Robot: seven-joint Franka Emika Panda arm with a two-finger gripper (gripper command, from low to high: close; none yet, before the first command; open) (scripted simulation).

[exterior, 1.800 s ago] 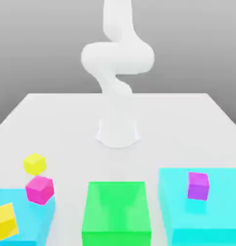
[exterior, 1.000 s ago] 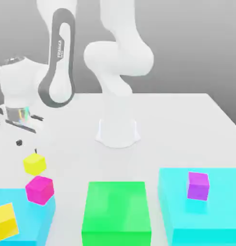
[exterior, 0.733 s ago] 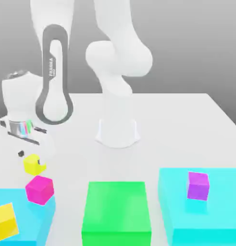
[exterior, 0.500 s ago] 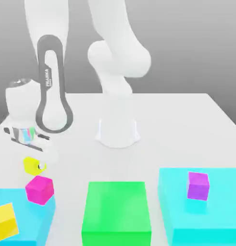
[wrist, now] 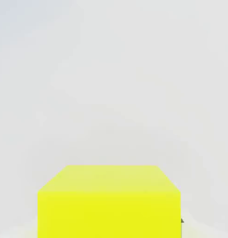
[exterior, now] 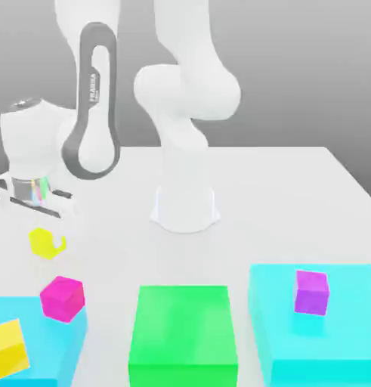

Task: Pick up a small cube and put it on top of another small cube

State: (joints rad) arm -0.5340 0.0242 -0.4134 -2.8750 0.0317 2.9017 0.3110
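I had the claw (exterior: 44, 236) clenched on the small lemon-yellow cube (exterior: 43, 242), which hung clear of the white tabletop (exterior: 279, 196) at the exterior view's left. In the hand view the cube (wrist: 108, 201) sat square between the fingers with pale tabletop beyond it. The magenta cube (exterior: 62, 298), which I judged the likely target, stood on the corner of a cyan block (exterior: 44, 340), nearer the camera than the held cube and slightly toward the exterior view's right. So the carry, as I read it, ran forward toward the camera, a touch rightward, then down. The bigger golden-yellow cube (exterior: 7, 348) shared that block, close enough to watch.
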